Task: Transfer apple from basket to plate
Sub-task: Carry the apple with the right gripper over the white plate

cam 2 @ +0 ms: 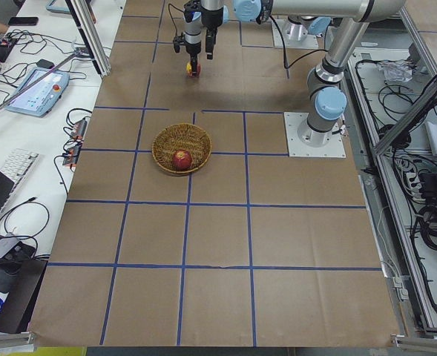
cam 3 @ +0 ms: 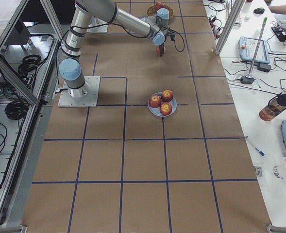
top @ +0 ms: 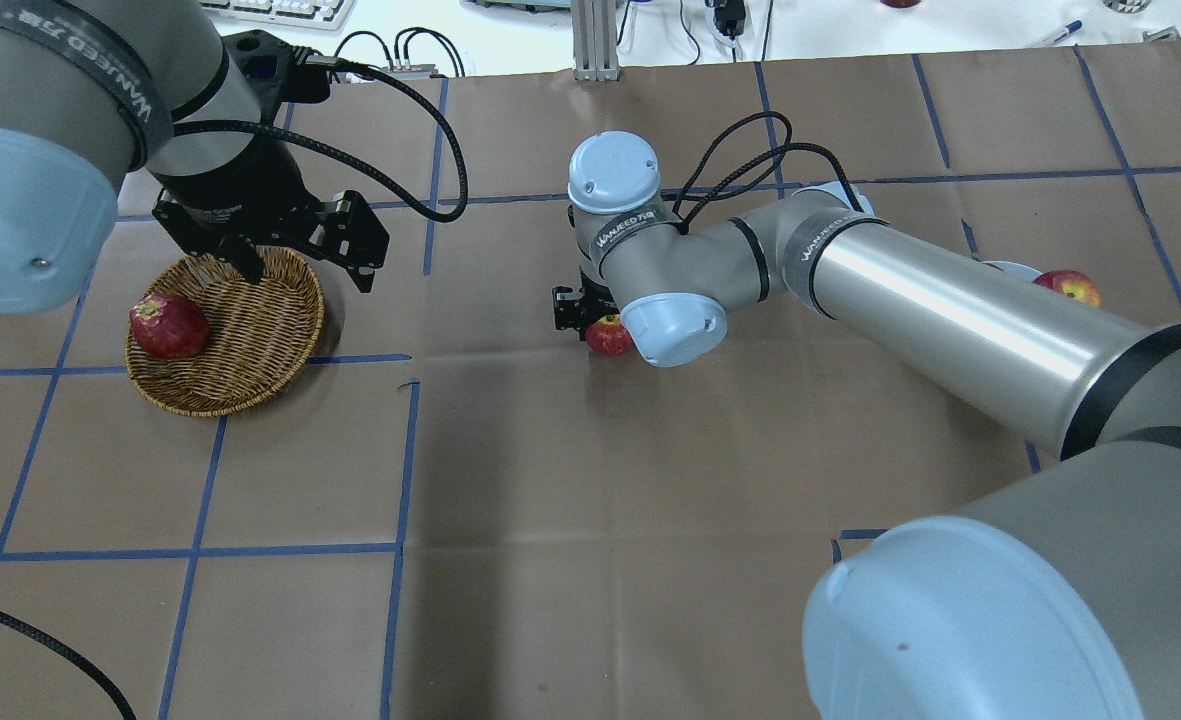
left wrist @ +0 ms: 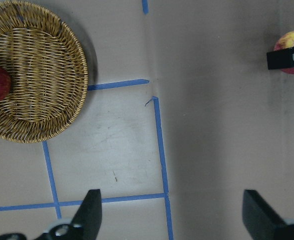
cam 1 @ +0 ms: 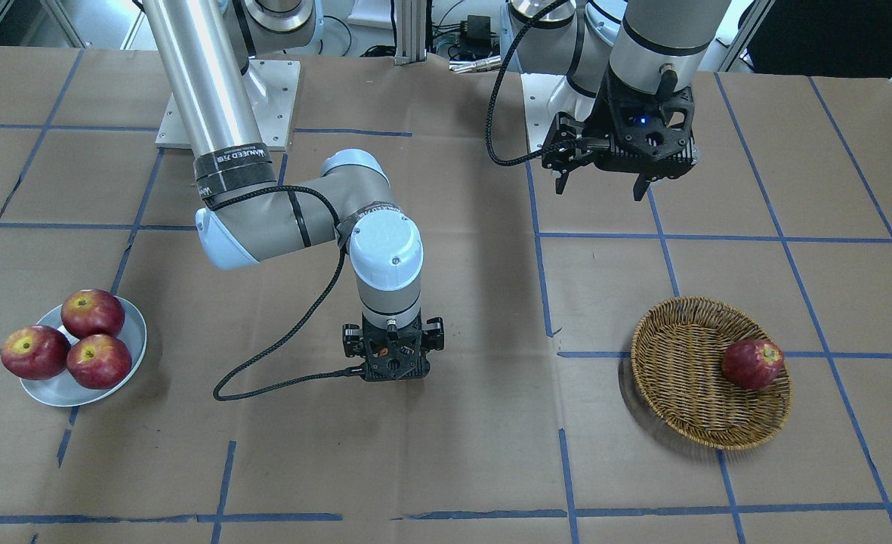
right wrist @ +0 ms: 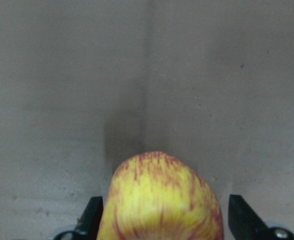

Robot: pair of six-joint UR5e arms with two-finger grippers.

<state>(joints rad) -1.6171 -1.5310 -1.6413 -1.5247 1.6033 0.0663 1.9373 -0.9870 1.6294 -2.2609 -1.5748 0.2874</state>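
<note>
The yellow-streaked apple (right wrist: 161, 195) sits between the fingers of my right gripper (right wrist: 161, 215), which is still open around it low over the middle of the table; it also shows in the overhead view (top: 608, 335). The wicker basket (cam 1: 680, 393) stands on my left side. My left gripper (cam 1: 600, 193) hangs open and empty above the table beside the basket's robot-side rim. The pale plate (cam 1: 53, 389) lies on my right side, well away from the right gripper (top: 595, 320). In the front view the right gripper's body hides the apple.
A dark red apple (cam 1: 751, 364) lies in the basket. Three red apples (cam 1: 92, 312) fill most of the plate. Blue tape lines (cam 1: 540, 249) grid the brown paper table cover. A black cable (cam 1: 279, 355) loops off the right wrist.
</note>
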